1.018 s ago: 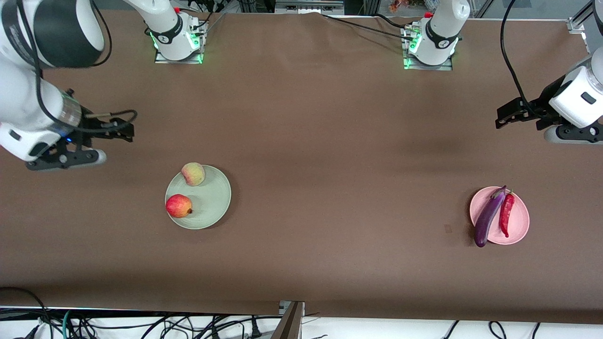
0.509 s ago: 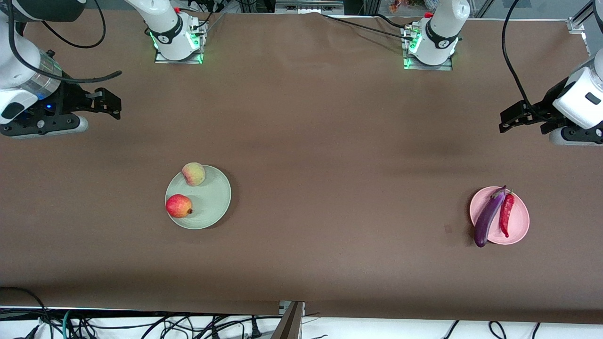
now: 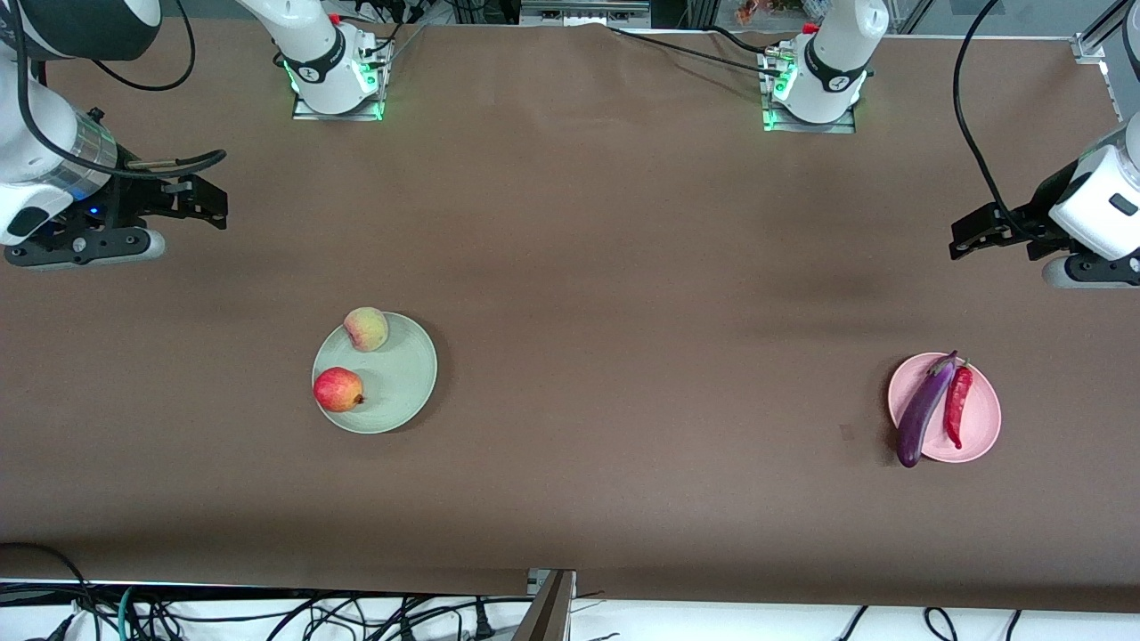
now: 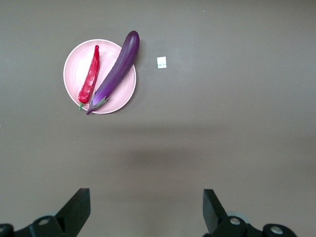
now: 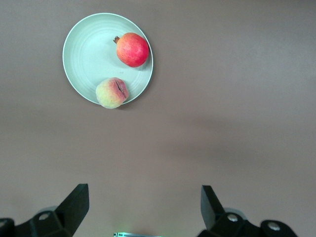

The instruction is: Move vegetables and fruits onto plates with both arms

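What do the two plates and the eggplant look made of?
Green plate: likely matte plastic; dull even colour, faint moulded rings in the right wrist view. Pink plate: looks like the same matte plastic, no glare. Eggplant: glossy smooth skin with a highlight streak; real or plastic replica, cannot tell.

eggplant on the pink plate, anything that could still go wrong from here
The long glossy purple eggplant overhangs the rim of the round pink plastic plate at its end nearer the front camera, so a bump could roll it off. The pale yellow-pink peach and the round red apple-like fruit sit at the rim of the pale green plate and might roll too.
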